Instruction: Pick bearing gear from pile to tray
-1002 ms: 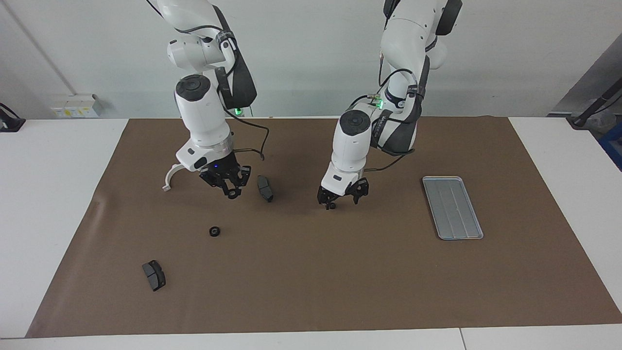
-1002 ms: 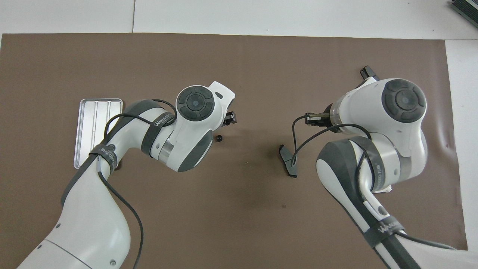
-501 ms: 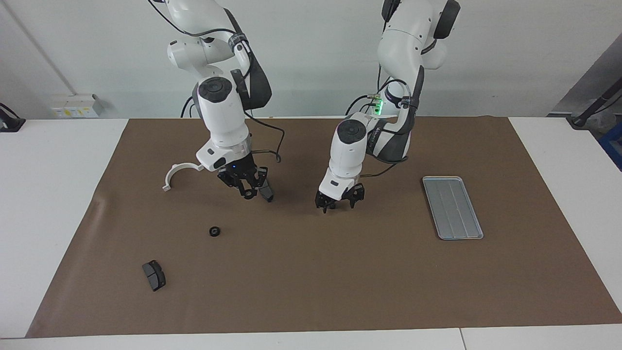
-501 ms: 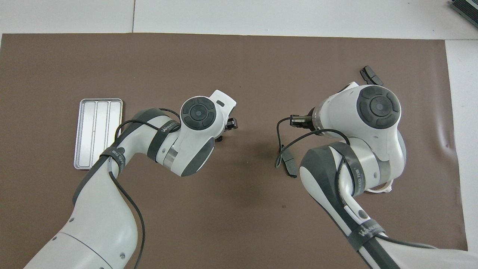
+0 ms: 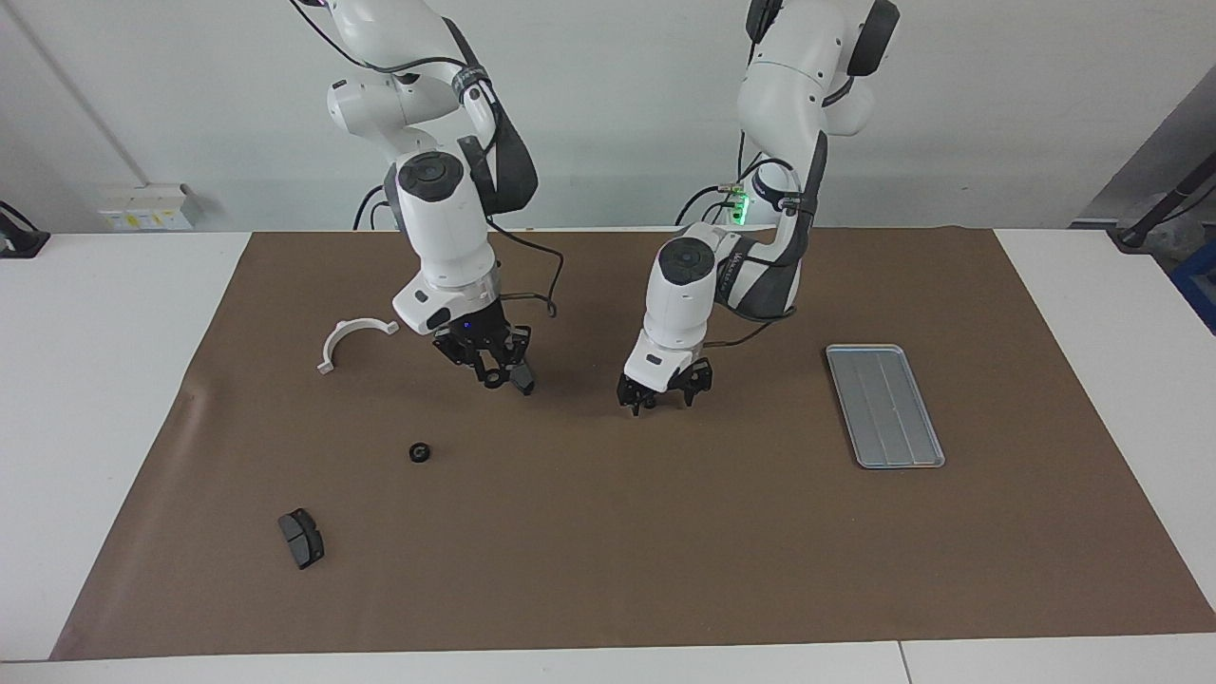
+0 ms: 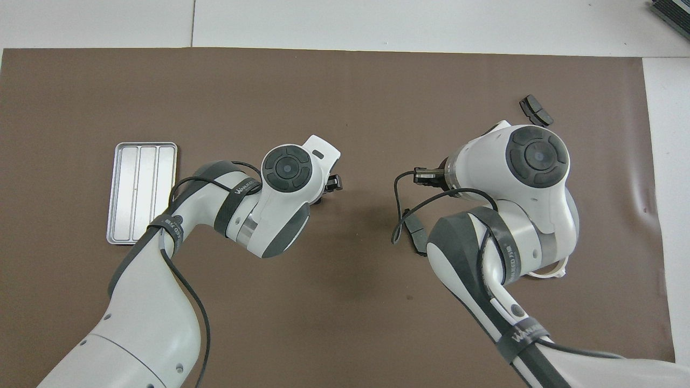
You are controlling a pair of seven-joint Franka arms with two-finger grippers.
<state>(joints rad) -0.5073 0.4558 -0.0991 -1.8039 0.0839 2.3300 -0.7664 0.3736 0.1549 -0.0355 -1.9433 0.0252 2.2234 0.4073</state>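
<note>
Since a second ago the right pincer (image 5: 494, 372) has been carried toward the middle of the table, away from the bracket (image 5: 347, 338), and the left pincer (image 5: 655, 397) has been lowered slightly. A collision with the pad (image 5: 522, 381) is not a near risk: in the facing view that pad lies at 4 o'clock of the right pincer's tips, but well below them, and could be knocked along the mat (image 5: 608, 570) only if travel toward 3 o'clock is much lower. The ring (image 5: 492, 381) appears to be pinched only at the very tips, so it could be lost through a jolt. The two arms are also close together, and contact between them could follow if neither is held back. The right pincer is judged nearly closed, gripping that small black ring. The left pincer is spread wide and set low over the mat at 3 o'clock of the pad; whether anything lies between its fingers cannot be told, since the small ring seen under it a second ago is now hidden. A loose ring (image 5: 419, 452) is left at 7 o'clock of the right pincer, and the tray (image 5: 883, 404), at 3 o'clock of the left pincer and well apart, has no ring in it yet.
</note>
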